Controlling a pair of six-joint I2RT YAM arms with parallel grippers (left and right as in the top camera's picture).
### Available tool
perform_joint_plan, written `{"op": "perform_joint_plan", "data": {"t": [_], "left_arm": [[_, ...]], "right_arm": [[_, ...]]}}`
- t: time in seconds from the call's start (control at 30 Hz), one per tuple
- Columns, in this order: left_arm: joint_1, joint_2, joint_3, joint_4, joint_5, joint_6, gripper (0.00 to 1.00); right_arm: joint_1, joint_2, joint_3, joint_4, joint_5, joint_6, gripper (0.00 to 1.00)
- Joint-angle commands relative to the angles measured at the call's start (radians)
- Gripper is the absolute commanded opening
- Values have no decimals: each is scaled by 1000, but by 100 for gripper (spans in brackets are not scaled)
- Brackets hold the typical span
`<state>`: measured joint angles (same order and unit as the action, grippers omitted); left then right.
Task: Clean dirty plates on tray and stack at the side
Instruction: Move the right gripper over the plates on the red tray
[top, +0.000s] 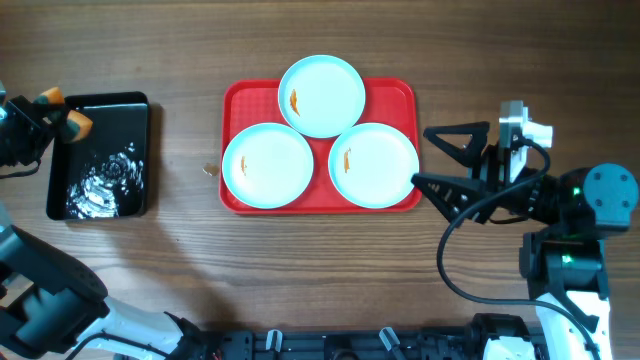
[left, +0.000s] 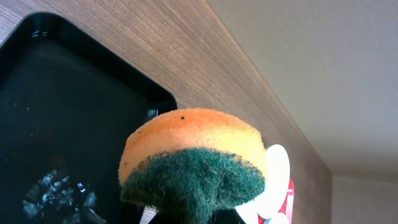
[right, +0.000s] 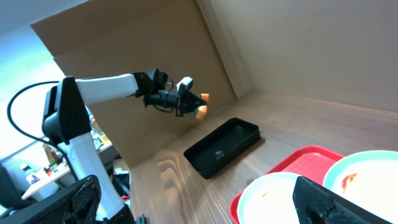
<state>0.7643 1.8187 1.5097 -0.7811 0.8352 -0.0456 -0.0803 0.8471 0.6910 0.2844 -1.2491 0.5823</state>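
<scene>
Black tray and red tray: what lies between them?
Overhead shows bare table, save a small tan speck beside the red tray.

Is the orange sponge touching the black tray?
Apart. The right wrist view shows the left gripper holding the sponge up in the air, with a clear gap between it and the black tray below.

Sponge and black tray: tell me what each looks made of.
The sponge looks like orange foam, finely pored, with a dark green fibrous scouring layer. The black tray is probably glossy hard plastic.
</scene>
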Motion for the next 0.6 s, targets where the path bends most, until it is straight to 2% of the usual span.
{"op": "perform_joint_plan", "data": {"t": [0.0, 0.03, 0.1, 0.2, 0.27, 0.33, 0.43, 0.57], "left_arm": [[-3, 4, -5, 2, 12, 19, 4], [-3, 4, -5, 1, 12, 19, 4], [-3, 4, -5, -1, 12, 19, 4], [-3, 4, -5, 0, 12, 19, 4], [-3, 4, -5, 0, 12, 19, 4], [-3, 4, -5, 0, 12, 19, 4], [-3, 4, -5, 3, 12, 19, 4], [-3, 4, -5, 3, 12, 19, 4]], "right_arm": [[51, 0, 26, 22, 294, 24, 100], [63, 1, 33, 25, 385, 18, 100], [70, 24, 72, 6, 380, -20, 100], [84, 117, 240, -232, 306, -150, 100], [136, 166, 366, -484, 454, -311, 100], [246, 203, 499, -725, 753, -431, 100], [406, 242, 595, -851, 1003, -452, 100], [557, 292, 627, -911, 1093, -476, 100]]}}
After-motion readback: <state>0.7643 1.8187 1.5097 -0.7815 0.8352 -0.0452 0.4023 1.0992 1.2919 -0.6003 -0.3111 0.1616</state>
